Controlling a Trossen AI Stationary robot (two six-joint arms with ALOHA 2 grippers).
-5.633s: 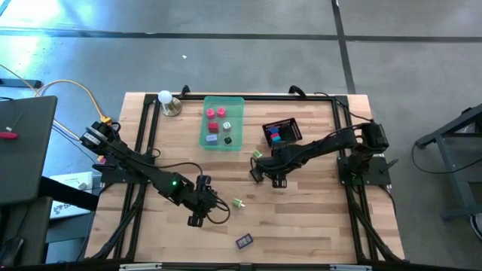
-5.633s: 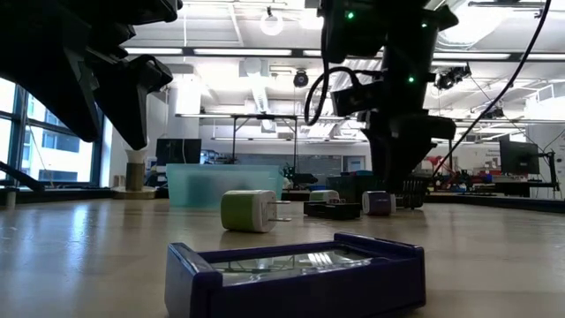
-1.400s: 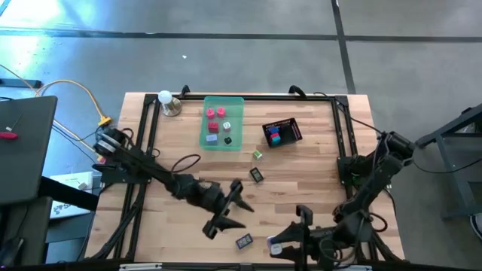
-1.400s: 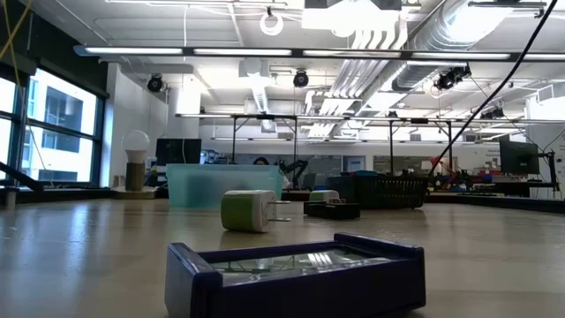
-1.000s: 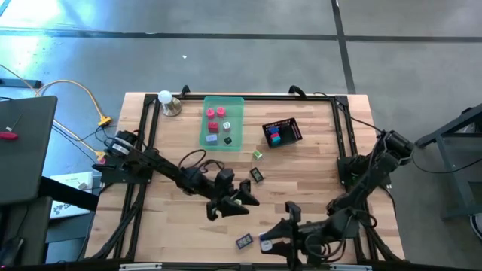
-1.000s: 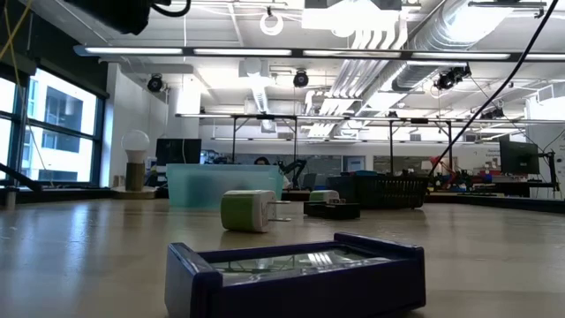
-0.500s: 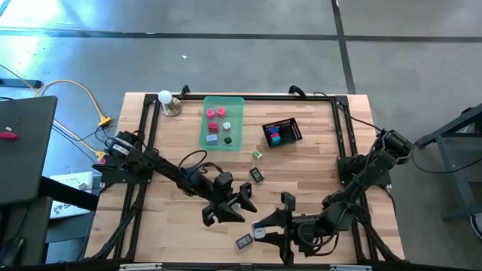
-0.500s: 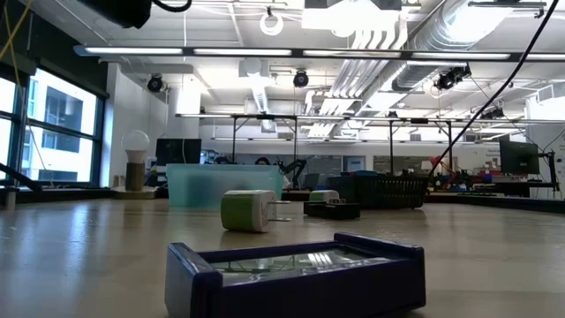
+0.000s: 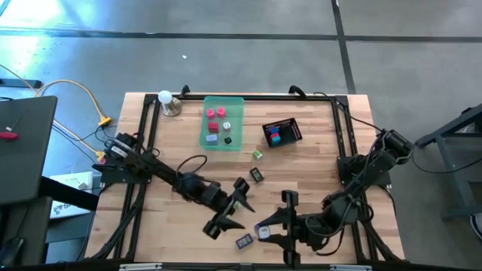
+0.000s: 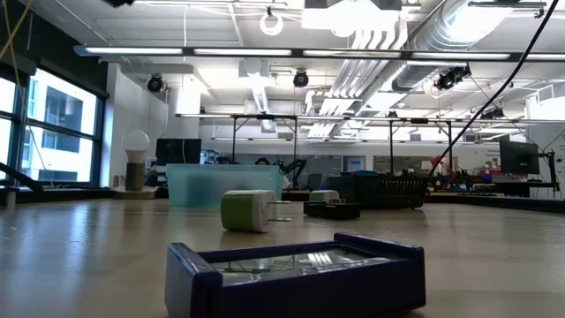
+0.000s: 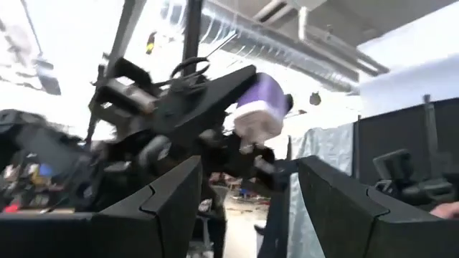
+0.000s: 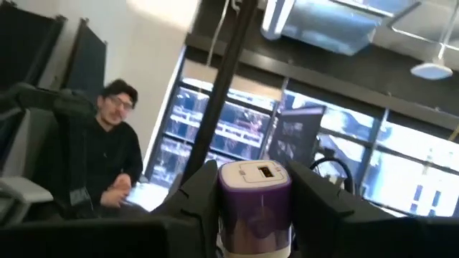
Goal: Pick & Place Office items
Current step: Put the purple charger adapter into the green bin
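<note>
My right gripper (image 9: pixel 265 228) hangs over the table's near middle, shut on a lavender-and-white office item (image 12: pixel 254 197). To its left, my left gripper (image 9: pixel 235 207) faces it, open and with nothing between its fingers (image 11: pixel 172 208). A dark blue flat item (image 9: pixel 243 242) lies on the table below them. A black item (image 9: pixel 257 175) and a green-and-white item (image 9: pixel 257 154) lie farther back. Pink and red pieces sit in the green tray (image 9: pixel 236 105), and more pieces sit in the black basket (image 9: pixel 294 129). My right gripper pinches the lavender-and-white item by its two opposite lavender sides (image 12: pixel 228 204) between the two fingers. The fingers come from the table's right, slanting upward. The item's white end (image 11: pixel 252 123) sticks out past the fingertips, and the item is lifted clear of the table.
A bulb-shaped lamp (image 9: pixel 166 98) stands at the far left corner. Black frame rails (image 9: pixel 151 128) run along the table's sides. In the low view the dark blue item (image 10: pixel 296 274) fills the foreground. A seated person (image 12: pixel 107 165) shows in the room beyond.
My right gripper has carried the lavender item toward the table's near edge and upward, tipping up. My left gripper has rolled about its own axis, so its fingers now stand differently, and it has shifted slightly; its gap is unchanged.
</note>
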